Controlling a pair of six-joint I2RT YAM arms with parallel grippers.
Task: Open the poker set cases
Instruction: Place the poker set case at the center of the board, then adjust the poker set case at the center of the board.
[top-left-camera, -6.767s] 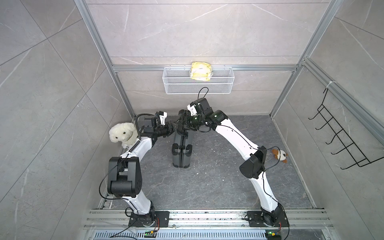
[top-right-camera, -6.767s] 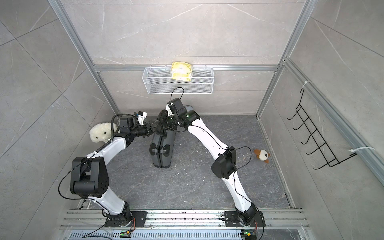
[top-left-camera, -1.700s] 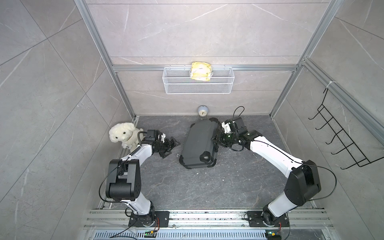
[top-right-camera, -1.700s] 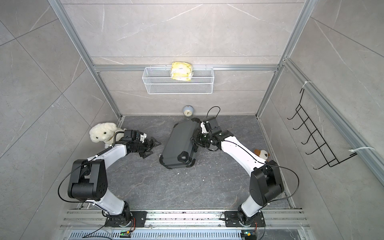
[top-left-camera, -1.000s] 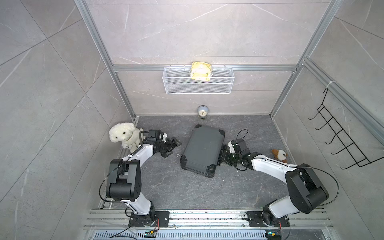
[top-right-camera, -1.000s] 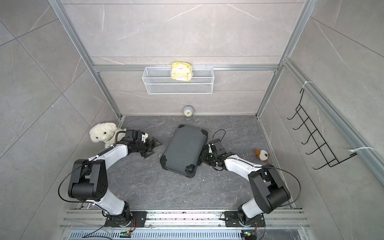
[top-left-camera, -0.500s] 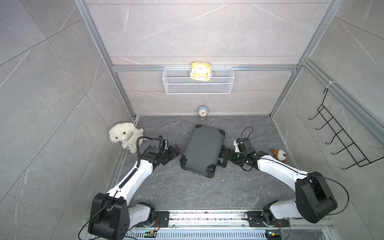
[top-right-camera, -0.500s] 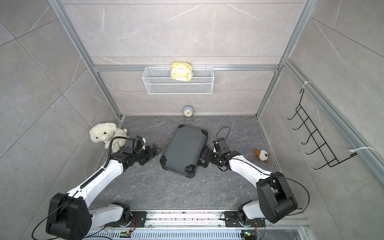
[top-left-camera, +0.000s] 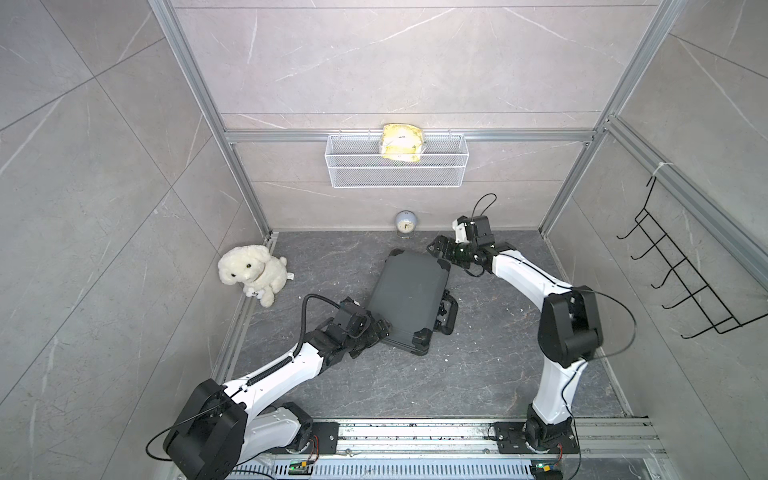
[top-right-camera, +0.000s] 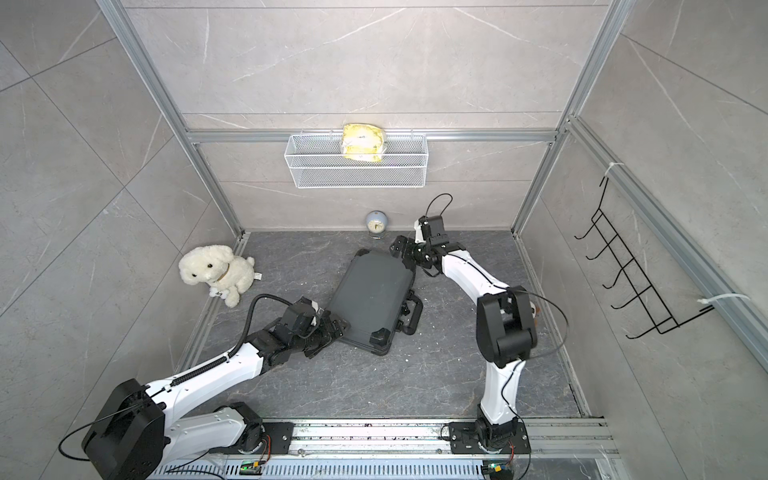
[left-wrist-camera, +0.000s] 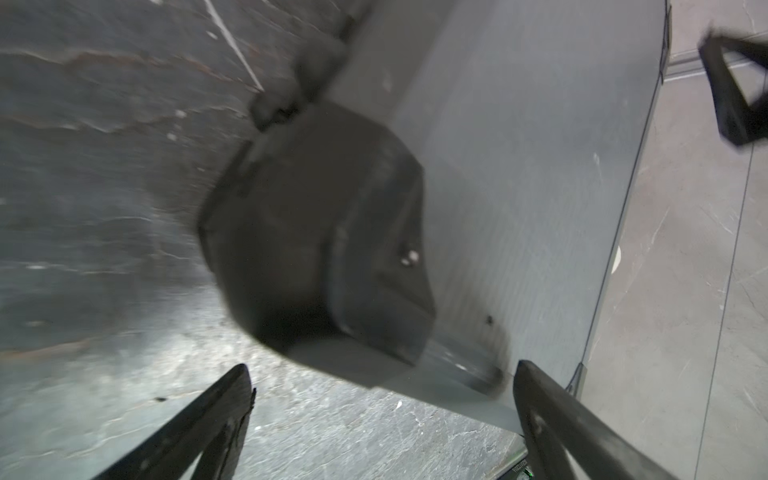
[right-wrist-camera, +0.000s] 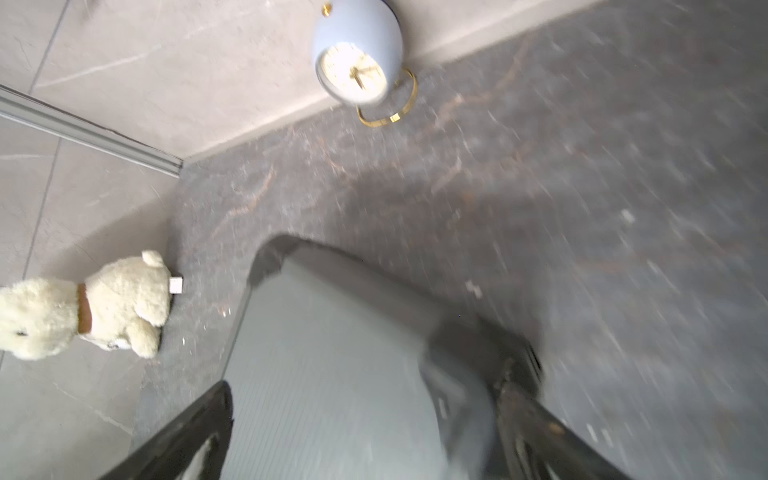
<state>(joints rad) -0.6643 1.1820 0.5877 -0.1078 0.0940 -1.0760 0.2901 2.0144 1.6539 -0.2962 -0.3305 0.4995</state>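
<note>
**Top views.** The case (top-left-camera: 409, 299) is found flat and closed on the floor (top-left-camera: 374, 386), skewed, near the middle. Its handle (top-left-camera: 449, 313) is turned towards the right arm's side. Bare floor is seen along every edge. A clock (top-left-camera: 405, 226) stands against the back wall (top-left-camera: 415, 62), near the case's far end. A plush dog (top-left-camera: 251, 272) is seated at the floor's left edge, well apart. A wire basket (top-left-camera: 395, 174) holding a yellow packet (top-left-camera: 401, 141) is hung high on the back wall. The left gripper (top-left-camera: 380, 330) is placed at the case's near left corner, the right gripper (top-left-camera: 437, 254) at its far right corner.

**Left wrist.** The fingers (left-wrist-camera: 224, 407) are spread wide and nothing is held. A black corner cap (left-wrist-camera: 316, 232) lies ahead of them. Contact with the case's edge cannot be judged through the blur.

**Right wrist.** The jaws are likewise spread wide and empty, set over the case's ribbed top. The clock and the dog are seen beyond.
</note>
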